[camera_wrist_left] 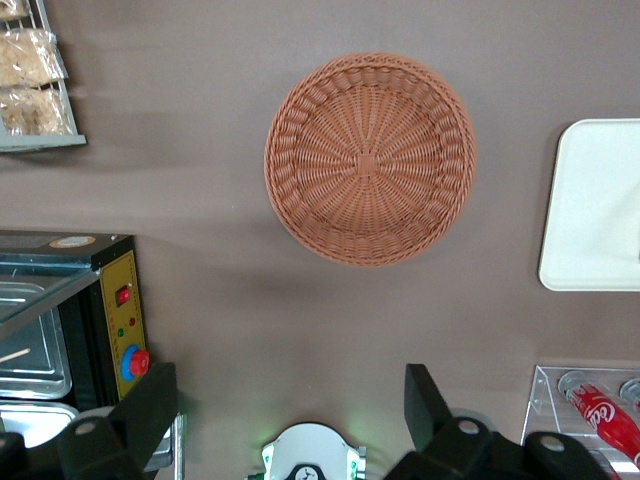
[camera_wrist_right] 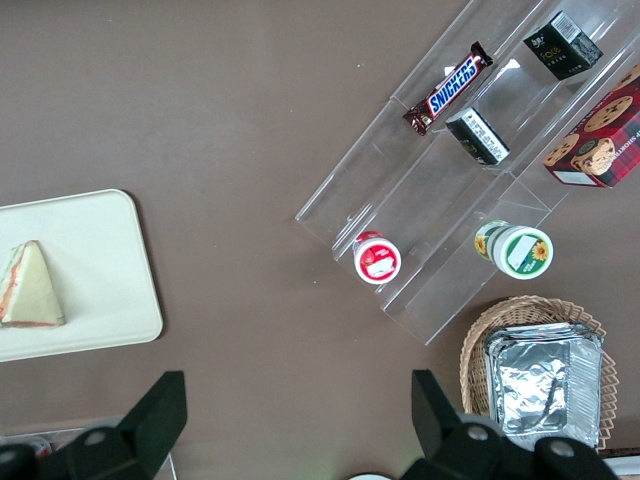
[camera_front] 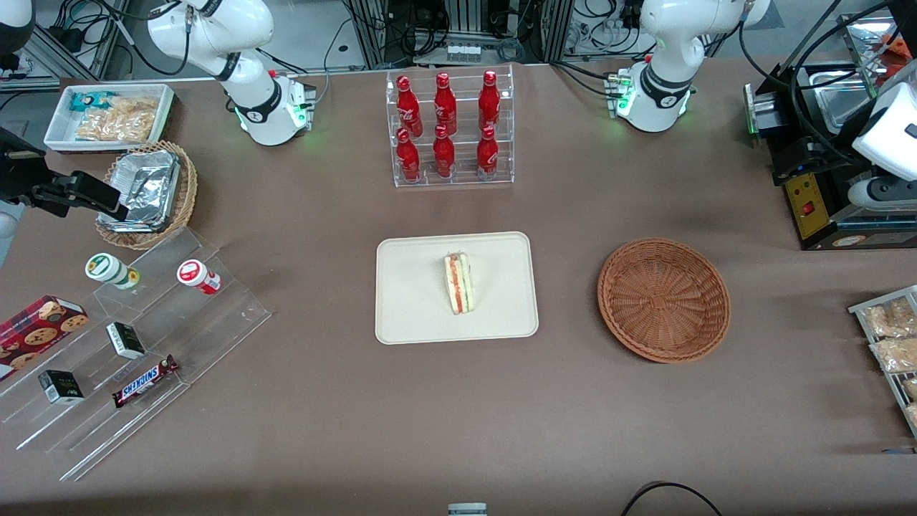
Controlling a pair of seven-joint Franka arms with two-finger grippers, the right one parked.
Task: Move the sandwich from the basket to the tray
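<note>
The sandwich (camera_front: 459, 283) lies on the cream tray (camera_front: 408, 294), near its middle, with the orange-red and green stripe facing up; it also shows in the right wrist view (camera_wrist_right: 30, 290) on the tray (camera_wrist_right: 95, 250). The reddish-brown basket (camera_front: 664, 299) stands empty beside the tray, toward the working arm's end. My left gripper (camera_wrist_left: 288, 378) is open and empty, held high above the table, farther from the front camera than the basket (camera_wrist_left: 370, 158) and apart from it. A corner of the tray (camera_wrist_left: 600, 200) shows in the left wrist view. The arm's white wrist (camera_front: 888, 132) is above the black machine.
A clear rack of red bottles (camera_front: 450, 129) stands farther from the front camera than the tray. A black machine (camera_front: 809, 186) and a rack of snack bags (camera_front: 892, 337) are at the working arm's end. Acrylic steps with snacks (camera_front: 129, 337), a tan foil basket (camera_front: 147, 193) and a white bin (camera_front: 111, 115) are at the parked arm's end.
</note>
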